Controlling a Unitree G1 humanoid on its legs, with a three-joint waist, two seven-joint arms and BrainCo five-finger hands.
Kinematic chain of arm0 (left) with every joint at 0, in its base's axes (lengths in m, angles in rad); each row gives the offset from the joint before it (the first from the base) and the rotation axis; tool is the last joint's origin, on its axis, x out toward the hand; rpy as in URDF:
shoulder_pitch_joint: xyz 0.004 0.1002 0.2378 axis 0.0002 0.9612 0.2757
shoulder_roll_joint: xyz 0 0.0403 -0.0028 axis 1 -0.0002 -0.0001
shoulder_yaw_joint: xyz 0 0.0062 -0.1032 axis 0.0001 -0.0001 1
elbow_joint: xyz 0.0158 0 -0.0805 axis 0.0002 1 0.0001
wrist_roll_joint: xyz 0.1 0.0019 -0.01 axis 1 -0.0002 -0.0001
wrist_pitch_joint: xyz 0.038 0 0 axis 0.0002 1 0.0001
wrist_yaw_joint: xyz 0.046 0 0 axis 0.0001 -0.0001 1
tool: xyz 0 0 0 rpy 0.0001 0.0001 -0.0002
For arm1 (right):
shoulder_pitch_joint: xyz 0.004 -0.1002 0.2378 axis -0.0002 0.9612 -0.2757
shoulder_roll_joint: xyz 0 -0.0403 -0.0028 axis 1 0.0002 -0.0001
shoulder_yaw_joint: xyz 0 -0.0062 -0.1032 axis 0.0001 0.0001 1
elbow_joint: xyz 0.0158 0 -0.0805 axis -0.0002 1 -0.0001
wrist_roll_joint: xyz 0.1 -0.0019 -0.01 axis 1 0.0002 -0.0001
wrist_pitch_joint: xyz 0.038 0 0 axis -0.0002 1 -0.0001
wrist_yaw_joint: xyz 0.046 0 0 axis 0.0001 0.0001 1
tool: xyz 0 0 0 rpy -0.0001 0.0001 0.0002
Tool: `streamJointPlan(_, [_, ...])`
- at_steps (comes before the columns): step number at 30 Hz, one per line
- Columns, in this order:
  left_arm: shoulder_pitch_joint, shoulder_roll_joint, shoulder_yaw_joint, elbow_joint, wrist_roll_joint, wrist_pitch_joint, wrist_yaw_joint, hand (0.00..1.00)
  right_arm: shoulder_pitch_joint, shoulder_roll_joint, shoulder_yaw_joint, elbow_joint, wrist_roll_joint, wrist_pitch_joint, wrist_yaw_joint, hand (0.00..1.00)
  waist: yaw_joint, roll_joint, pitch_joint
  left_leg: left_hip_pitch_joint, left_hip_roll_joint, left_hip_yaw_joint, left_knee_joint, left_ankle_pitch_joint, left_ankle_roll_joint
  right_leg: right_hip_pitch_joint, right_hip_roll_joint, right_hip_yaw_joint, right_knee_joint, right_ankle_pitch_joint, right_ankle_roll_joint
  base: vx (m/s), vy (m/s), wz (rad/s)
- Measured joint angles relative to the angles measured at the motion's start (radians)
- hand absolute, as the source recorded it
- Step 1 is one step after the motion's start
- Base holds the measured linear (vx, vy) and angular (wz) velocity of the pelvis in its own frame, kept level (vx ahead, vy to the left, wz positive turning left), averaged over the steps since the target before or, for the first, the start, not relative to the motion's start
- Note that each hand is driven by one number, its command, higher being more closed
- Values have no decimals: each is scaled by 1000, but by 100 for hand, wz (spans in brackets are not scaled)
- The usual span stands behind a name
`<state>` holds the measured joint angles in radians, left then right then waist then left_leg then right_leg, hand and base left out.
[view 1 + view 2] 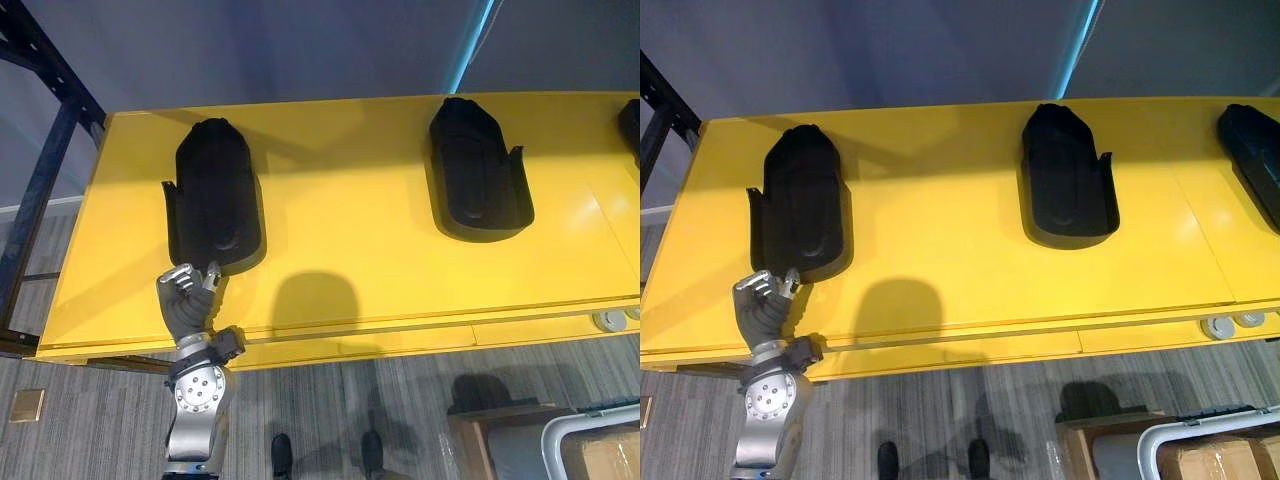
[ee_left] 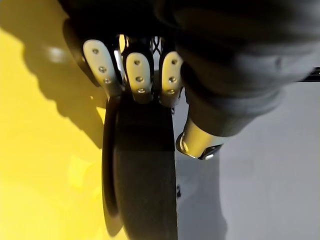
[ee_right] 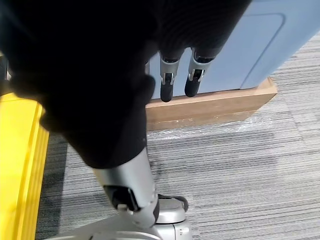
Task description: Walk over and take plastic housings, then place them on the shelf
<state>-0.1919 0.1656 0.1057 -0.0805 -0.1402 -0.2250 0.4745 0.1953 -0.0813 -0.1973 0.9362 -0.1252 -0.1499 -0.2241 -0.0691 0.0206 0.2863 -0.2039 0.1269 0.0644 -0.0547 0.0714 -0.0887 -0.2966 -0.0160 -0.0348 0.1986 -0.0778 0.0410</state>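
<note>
left hand fingers curled onto near end of left housing on yellow bench; right hand hangs relaxed, empty, above floor.

My left arm rises from below the desk's front edge, close to its left corner. The forearm is nearly upright, and the dark-covered wrist sits right at that edge. The left hand reaches in over the desk with its fingers bent down onto the near end of the left housing. Its thumb stands off to one side of the housing. My right hand hangs low beside the desk, clear of its surface, fingers straight and relaxed, holding nothing.
</note>
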Motion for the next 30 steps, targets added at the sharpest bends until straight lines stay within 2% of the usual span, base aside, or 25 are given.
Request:
streamJointPlan(8, [-62, 37, 42, 53, -34, -11, 27, 100, -7, -1, 0, 1, 2, 4, 0, 0, -4, 0, 16, 2, 0, 0, -2, 0, 0, 0, -1, -1, 0, 2, -3, 0, 0, 0])
streamJointPlan(9, [-75, 41, 57, 67, -34, -13, 32, 0, -12, -1, 0, 3, 2, 5, 0, 0, -7, 0, 17, 6, 0, 1, -5, 0, 0, 3, 0, -1, -2, 3, -5, 0, 0, 0])
streamJointPlan(13, [-59, 36, 61, 42, -36, -7, 46, 0, -28, 0, -7, 20, 2, 6, 0, 0, -16, -3, 27, 17, -3, 3, -6, 0, 0, 14, -3, 3, -4, 3, -5, 0, 0, 0])
streamJointPlan(16, [87, -20, 11, -111, -32, 9, 41, 0, -30, 12, -31, 22, 2, 8, 1, 0, -11, -12, 32, 41, -2, 32, 7, -18, 3, 27, 1, 40, -7, 5, -6, 15, 3, -35])
streamJointPlan(17, [171, -50, -36, -173, -29, 10, 34, 0, -30, 14, -31, 22, 2, 8, 4, 0, 0, -20, 37, 52, 2, 56, 69, -63, 4, 48, 7, 77, -6, 5, -6, 33, 12, -87])
streamJointPlan(18, [242, -90, -92, -216, -25, 15, 24, 0, -30, 14, -27, 13, 2, 10, 5, 0, 13, -23, 40, 49, 13, 45, 189, -143, 9, 74, 20, 126, 1, 5, -6, 45, 23, -106])
streamJointPlan(19, [271, -111, -111, -234, -22, 16, 19, 0, -30, 13, -20, 4, 2, 12, 6, 0, 25, -23, 40, 46, 21, 18, 260, -188, 19, 86, 33, 160, 8, 5, -6, 22, 45, -165])
streamJointPlan(20, [311, -149, -160, -273, -20, 17, 10, 0, -29, 5, 1, -27, 2, 13, 6, 0, 63, -24, 39, 42, 36, -86, 406, -275, 12, 101, 69, 242, 28, 4, -6, -1, 68, -193])
streamJointPlan(21, [323, -167, -188, -299, 2, 17, 3, 0, -29, -2, 22, -65, 3, 12, 7, 0, 82, -18, 35, 33, 39, -207, 514, -328, -19, 102, 105, 297, 47, 0, -4, -94, 174, -257])
streamJointPlan(22, [316, -176, -234, -316, 51, 16, -9, 0, -26, -6, 40, -119, 3, 11, 7, 0, 91, -13, 13, 27, 20, -384, 620, -385, -86, 84, 162, 363, 87, -28, 7, -115, 179, -183])
streamJointPlan(24, [290, -183, -276, -319, 96, 16, -29, 0, 8, 8, 43, -167, 6, 11, 7, 0, 62, -19, -16, 33, 2, -481, 640, -426, -89, 59, 178, 391, 112, -34, 16, -85, 202, -85])
streamJointPlan(25, [261, -204, -302, -317, 132, 15, -35, 0, 44, 20, 40, -204, 39, 11, 7, 0, 46, -22, -23, 49, -6, -507, 640, -466, -83, 40, 186, 408, 154, -32, 23, -41, 174, -35])
streamJointPlan(26, [255, -208, -310, -317, 135, 15, -37, 0, 52, 23, 38, -213, 48, 12, 7, 0, 43, -24, -24, 56, -7, -504, 637, -473, -78, 37, 190, 418, 161, -32, 24, -42, 185, -68])
streamJointPlan(27, [252, -211, -317, -308, 144, 13, -39, 0, 76, 43, 30, -246, 85, 12, 7, 0, 41, -32, -29, 87, -16, -488, 625, -494, -52, 32, 200, 467, 176, -26, 37, -62, 233, -139])
streamJointPlan(28, [244, -211, -317, -267, 145, 15, -41, 0, 102, 71, 17, -298, 124, 10, 6, 0, 45, -44, -37, 135, -24, -413, 587, -506, -29, 33, 204, 547, 166, -5, 69, -114, 312, -171])
streamJointPlan(30, [244, -213, -318, -244, 145, 17, -46, 0, 106, 80, 6, -321, 135, 10, 5, 0, 44, -46, -40, 167, -30, -330, 565, -520, 0, 15, 201, 550, 165, 30, 91, -158, 285, -169])
